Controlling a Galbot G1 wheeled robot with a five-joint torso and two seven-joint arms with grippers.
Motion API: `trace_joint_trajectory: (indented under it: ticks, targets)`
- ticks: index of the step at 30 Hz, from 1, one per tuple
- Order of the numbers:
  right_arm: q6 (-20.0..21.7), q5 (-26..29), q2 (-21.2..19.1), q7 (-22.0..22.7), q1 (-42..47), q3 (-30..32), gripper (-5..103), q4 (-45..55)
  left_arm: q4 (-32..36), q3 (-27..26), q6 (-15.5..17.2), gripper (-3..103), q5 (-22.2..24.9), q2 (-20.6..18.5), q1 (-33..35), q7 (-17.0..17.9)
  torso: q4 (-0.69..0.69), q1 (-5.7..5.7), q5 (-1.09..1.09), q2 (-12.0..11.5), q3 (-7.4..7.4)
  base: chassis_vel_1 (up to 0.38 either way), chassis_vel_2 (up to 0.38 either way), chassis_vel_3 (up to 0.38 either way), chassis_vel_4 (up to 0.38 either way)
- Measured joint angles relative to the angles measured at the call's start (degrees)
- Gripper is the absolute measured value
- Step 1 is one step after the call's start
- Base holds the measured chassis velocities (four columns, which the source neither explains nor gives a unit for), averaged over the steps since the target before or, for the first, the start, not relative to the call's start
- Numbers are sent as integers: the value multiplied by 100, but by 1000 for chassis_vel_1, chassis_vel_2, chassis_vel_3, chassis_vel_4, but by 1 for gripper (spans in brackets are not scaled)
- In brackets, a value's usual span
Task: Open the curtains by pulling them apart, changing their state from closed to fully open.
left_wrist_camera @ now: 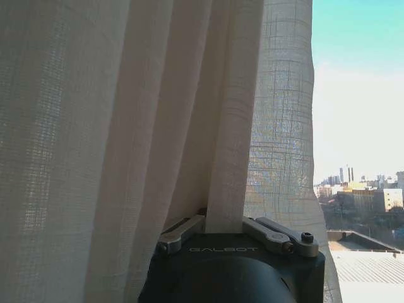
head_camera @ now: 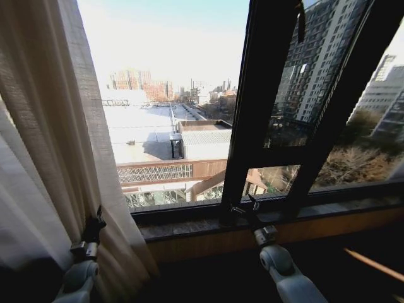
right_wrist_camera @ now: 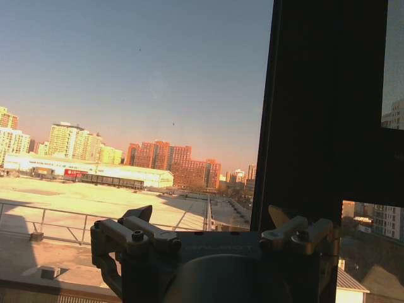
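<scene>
The left claw (head_camera: 96, 222) pinches a fold of the curtains (head_camera: 50, 126); the right claw (head_camera: 243, 207) gapes wide near the window frame (head_camera: 252, 126).

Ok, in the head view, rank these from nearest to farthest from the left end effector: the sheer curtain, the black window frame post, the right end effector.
1. Sheer curtain: clamped in the left end effector, far left.
2. Right end effector: centre-right, at the sill.
3. Black window frame post: right of centre, just behind the right end effector; these two are nearly too close to call.
</scene>
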State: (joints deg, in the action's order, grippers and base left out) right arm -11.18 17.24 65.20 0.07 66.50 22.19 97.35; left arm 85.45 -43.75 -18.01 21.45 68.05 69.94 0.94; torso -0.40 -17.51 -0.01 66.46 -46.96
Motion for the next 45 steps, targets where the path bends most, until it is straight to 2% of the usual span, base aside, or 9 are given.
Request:
trace_joint_trajectory:
  ticks: [4,8,10,17,30,40,45]
  targets:
    - [0,0,0,0,0,0,100,0,32,-7,2,0,-2,2,23,11,-3,-1,-2,0,-1,38,25,-36,-80]
    - [0,0,-2,1,0,2,100,0,55,-6,20,0,-3,6,34,26,-6,-2,6,-1,-2,-14,-8,10,6]
    - [0,0,-3,2,0,3,100,-1,66,-4,23,0,-3,7,47,28,-7,-1,2,-1,-2,-44,-45,30,28]
    - [0,0,-2,2,0,2,100,0,74,-21,4,0,-3,-8,73,29,-4,-2,-1,-1,-2,58,2,-66,-1]
    - [0,0,0,1,0,0,100,0,27,-19,-46,0,-10,-11,50,29,-2,2,-1,3,1,231,74,-207,-70]
    - [0,0,-2,2,0,2,100,-1,-14,22,-48,0,-16,-5,5,36,-7,-3,2,-2,-2,-18,5,18,2]
    - [0,0,-2,2,0,1,100,0,-15,22,-68,0,-16,-18,7,35,-4,-2,1,-1,-2,0,0,0,0]
